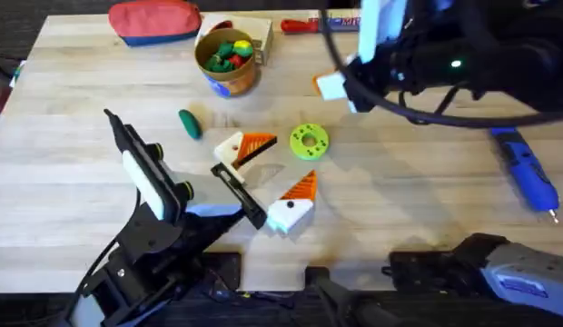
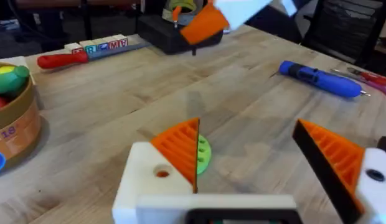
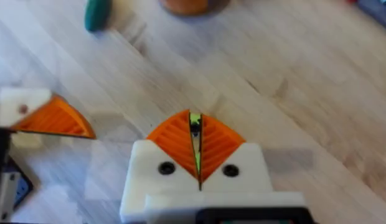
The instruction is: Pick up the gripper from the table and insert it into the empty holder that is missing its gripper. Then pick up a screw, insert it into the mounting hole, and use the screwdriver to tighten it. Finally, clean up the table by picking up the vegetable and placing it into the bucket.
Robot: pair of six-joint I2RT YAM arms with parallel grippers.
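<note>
Guessing the cleanup's left | left gripper (image 1: 277, 168) spread wide, low over counter (image 1: 427, 182) | right gripper (image 3: 196, 127) pads pressed together | screwdriver (image 1: 527, 173) lying far right | vegetable (image 1: 189, 123) on counter near bucket (image 1: 227, 74), not in.

Overhead looks down at table (image 1: 82, 191); wrist cams close, low.

Green vegetable (image 1: 189, 123) beside bucket (image 1: 229, 60)

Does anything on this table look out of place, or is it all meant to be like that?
One dark green toy vegetable lies loose on the table, apart from the bucket, which holds other colourful toys. Nothing looks spilled or broken.
</note>
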